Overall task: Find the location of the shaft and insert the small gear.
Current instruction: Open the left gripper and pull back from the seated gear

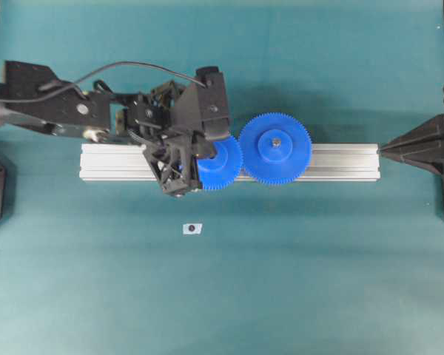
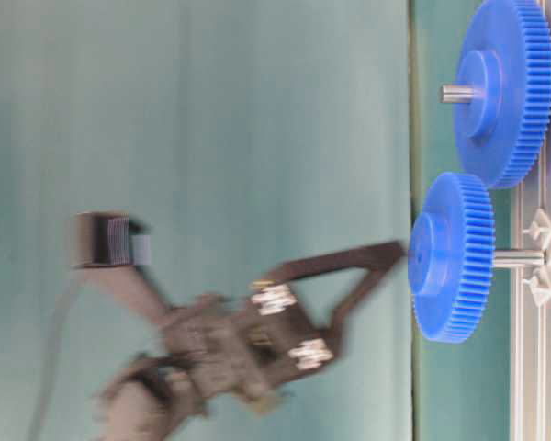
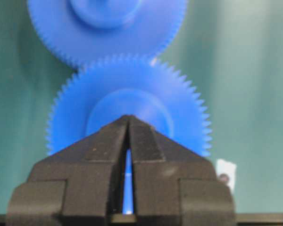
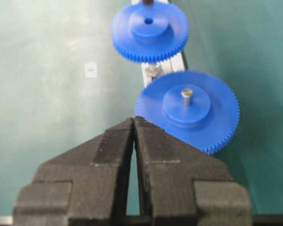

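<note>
Two blue gears sit on the aluminium rail (image 1: 340, 163). Small gear (image 2: 450, 257) rides partway down the shaft (image 2: 517, 259), not seated, teeth beside the larger gear (image 1: 275, 148). Left gripper (image 3: 128, 123) is pressed together with nothing between the jaws, tips at the hub. Risk: a push off-centre tilts the gear so it binds, or the teeth clash instead of meshing. Right gripper (image 4: 134, 121) is closed, well back.

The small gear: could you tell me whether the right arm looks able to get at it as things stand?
Probably not cleanly. The right pincer, shut, sits beyond the rail, the larger gear stands between it and the small gear, and the left pincer is shut at that gear's hub.
</note>
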`<state>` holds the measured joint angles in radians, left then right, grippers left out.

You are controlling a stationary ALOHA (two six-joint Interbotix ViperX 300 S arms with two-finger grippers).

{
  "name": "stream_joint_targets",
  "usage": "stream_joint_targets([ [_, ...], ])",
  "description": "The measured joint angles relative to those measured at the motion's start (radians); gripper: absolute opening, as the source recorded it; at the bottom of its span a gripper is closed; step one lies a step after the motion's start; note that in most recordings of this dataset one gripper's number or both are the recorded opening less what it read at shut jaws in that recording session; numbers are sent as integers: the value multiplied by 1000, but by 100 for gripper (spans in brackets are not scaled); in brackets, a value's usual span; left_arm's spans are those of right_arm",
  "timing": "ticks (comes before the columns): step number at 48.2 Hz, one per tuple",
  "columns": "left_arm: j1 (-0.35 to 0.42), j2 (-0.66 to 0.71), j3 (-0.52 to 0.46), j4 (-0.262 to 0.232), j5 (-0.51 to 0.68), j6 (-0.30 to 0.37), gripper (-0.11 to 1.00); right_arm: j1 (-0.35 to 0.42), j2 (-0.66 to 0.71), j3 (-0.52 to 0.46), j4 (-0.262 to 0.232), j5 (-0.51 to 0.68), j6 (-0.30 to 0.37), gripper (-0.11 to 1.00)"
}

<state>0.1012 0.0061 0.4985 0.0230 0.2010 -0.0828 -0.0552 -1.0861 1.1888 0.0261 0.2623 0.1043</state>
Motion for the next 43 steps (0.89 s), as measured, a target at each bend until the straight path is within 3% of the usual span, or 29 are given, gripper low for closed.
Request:
stream_joint_targets([
  [43, -32, -40, 46, 0, 14, -20, 0, 0, 0, 6, -2, 0, 2, 11],
])
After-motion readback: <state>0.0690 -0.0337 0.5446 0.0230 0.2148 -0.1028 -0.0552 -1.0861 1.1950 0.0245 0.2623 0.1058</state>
